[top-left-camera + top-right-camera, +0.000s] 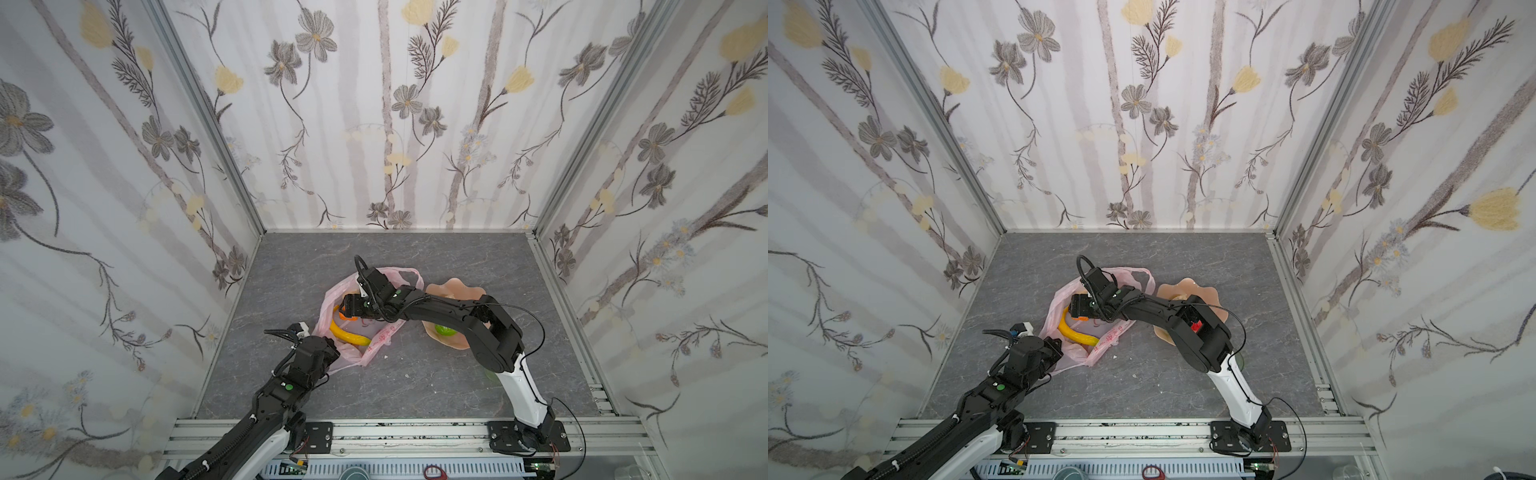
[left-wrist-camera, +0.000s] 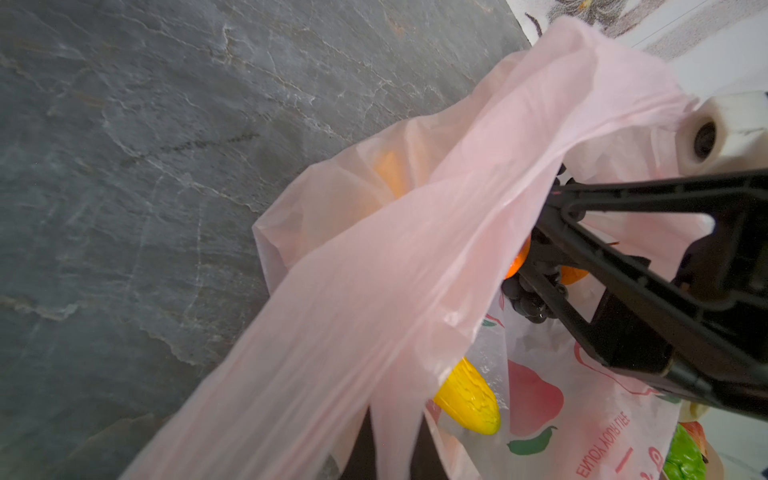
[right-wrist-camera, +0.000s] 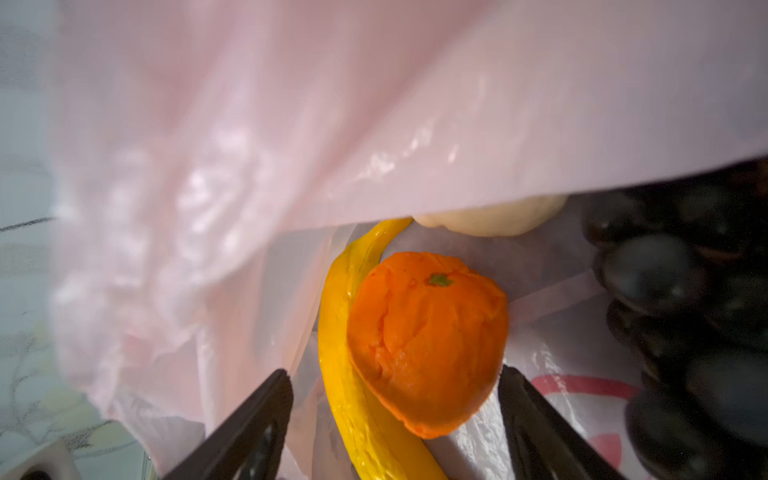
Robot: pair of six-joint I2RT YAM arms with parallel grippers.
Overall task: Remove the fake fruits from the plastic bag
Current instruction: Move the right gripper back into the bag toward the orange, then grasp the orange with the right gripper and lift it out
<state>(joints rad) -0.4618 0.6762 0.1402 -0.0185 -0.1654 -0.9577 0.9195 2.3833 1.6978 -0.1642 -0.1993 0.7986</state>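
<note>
Straddling the orange (image 3: pixel 428 340) with jaws apart, your right gripper (image 3: pixel 394 372) sits inside the plastic bag (image 2: pixel 374 291) on the table (image 1: pixel 415 374), banana (image 3: pixel 345 316) alongside, left gripper (image 2: pixel 388 444) clamped on the bag's rim holding it up, so next, I reckon, close gently and lift clear.

A peach wavy-edged plate (image 1: pixel 457 289) sits on the grey marbled counter (image 1: pixel 415 386), right of centre. Floral-papered walls (image 1: pixel 374 124) close in the left, far and right sides; an aluminium rail (image 1: pixel 395 432) runs along the near edge.
</note>
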